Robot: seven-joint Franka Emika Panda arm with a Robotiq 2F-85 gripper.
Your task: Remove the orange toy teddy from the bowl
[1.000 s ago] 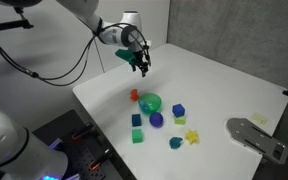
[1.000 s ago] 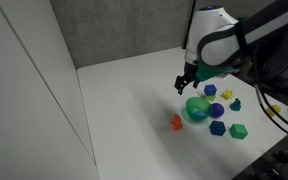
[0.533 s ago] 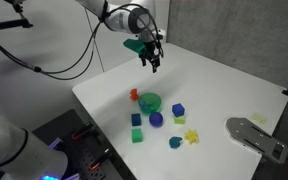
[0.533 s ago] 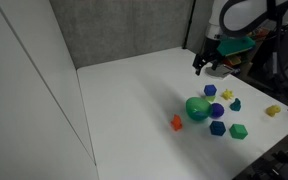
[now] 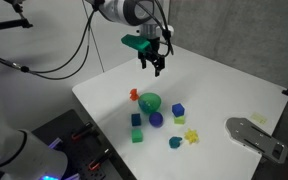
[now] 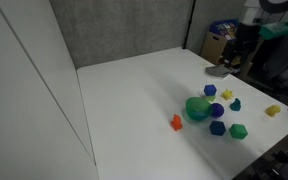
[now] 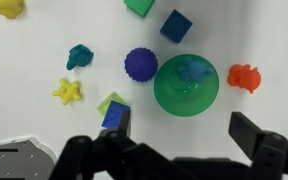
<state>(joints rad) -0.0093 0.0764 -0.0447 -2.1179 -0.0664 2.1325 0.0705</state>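
The green bowl (image 5: 150, 102) stands on the white table and shows in both exterior views (image 6: 197, 108) and in the wrist view (image 7: 185, 86). A small teal-blue piece (image 7: 191, 70) lies inside it. The orange toy teddy (image 5: 135, 96) lies on the table just outside the bowl's rim (image 6: 176, 122) (image 7: 243, 77). My gripper (image 5: 155, 64) hangs high above the table, to one side of the bowl. In the wrist view its fingers are spread wide and empty (image 7: 184, 135).
Small blocks lie around the bowl: a purple round block (image 7: 140, 63), a blue cube (image 7: 176, 25), a green cube (image 5: 138, 135), a teal piece (image 7: 80, 57), a yellow star (image 7: 68, 91). A grey flat device (image 5: 254, 135) sits at the table edge.
The gripper has risen and moved sideways, away from the bowl. The teddy and the bowl have not moved.
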